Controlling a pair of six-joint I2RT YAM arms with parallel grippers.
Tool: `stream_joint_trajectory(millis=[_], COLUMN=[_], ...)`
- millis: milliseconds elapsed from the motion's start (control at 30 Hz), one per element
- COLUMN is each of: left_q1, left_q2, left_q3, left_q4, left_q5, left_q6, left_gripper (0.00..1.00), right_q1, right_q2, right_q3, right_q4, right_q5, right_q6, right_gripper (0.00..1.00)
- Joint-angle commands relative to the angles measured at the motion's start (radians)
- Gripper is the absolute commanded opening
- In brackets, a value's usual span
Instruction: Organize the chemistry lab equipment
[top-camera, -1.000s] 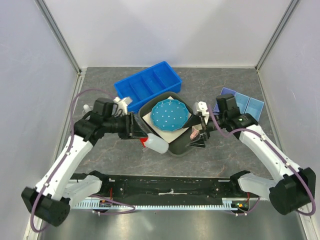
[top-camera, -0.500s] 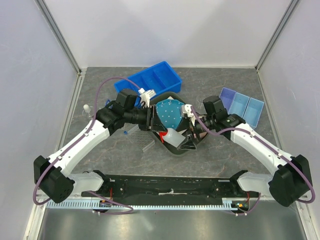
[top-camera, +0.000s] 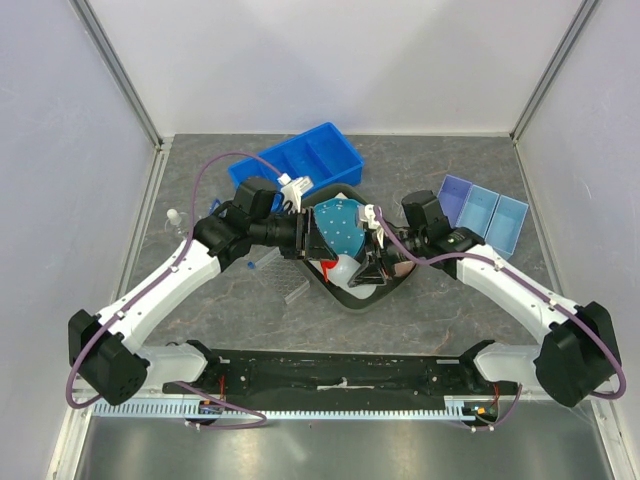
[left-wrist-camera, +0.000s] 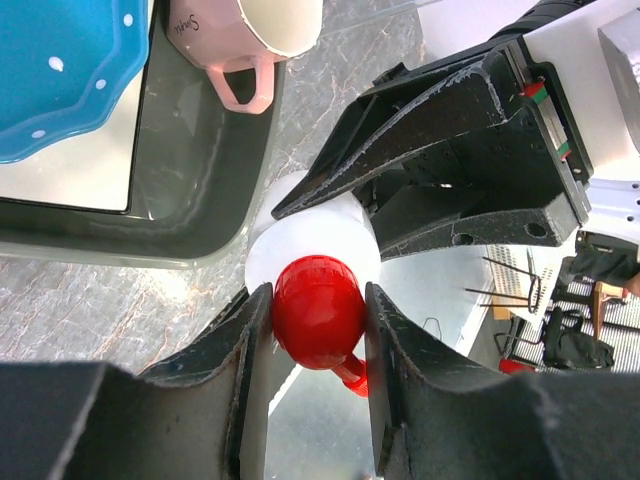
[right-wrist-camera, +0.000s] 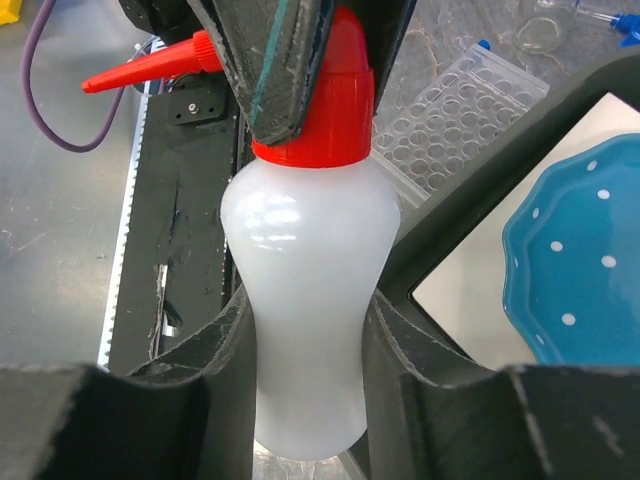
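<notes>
Bright, even light from above; soft shadows. Glare patches on the white squeeze bottle (right-wrist-camera: 305, 300); wrist-view foregrounds slightly blurred.

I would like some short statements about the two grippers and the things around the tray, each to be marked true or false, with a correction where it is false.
1. The left gripper grips the squeeze bottle by its red cap. True.
2. The right gripper closes around the bottle's white body. True.
3. The pink mug stands on the blue dotted plate. False: it sits beside the plate, in the dark tray.
4. The squeeze bottle lies in the blue bin. False: both grippers hold it, away from the blue bin.
5. A clear rack lies on the table, outside the tray. True.
</notes>
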Motion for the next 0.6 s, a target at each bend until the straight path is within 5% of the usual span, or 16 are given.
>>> stream_joint_trajectory(millis=[0,233,400,567], left_q1=[0.0,0.025,0.054,0.054], left_q2=[-0.041,-0.169,-0.295,-0.473], left_q3=[0.012,0.019,0.072,-0.037], left_q4=[0.054,0.013,-0.11,-0.119], left_q5=[-0.055,-0.23,-0.558,-0.808], left_q6=[0.0,0.086,0.254,0.395], left_gripper=[0.33,0.83,0.96,1.0], right_q1=[0.006,0.006,0.002,-0.012], right_q2=[0.01,0.028,0.112,0.25], right_q3=[0.016,0.046,0.194,0.42], right_q4=[0.027,0.015,-0.1,-0.191], right_q5=[-0.027,0.027,0.177,0.316], right_q6=[0.017,0.025,-0.013,-0.007], right_gripper=[0.36,0.36,0.36,0.37])
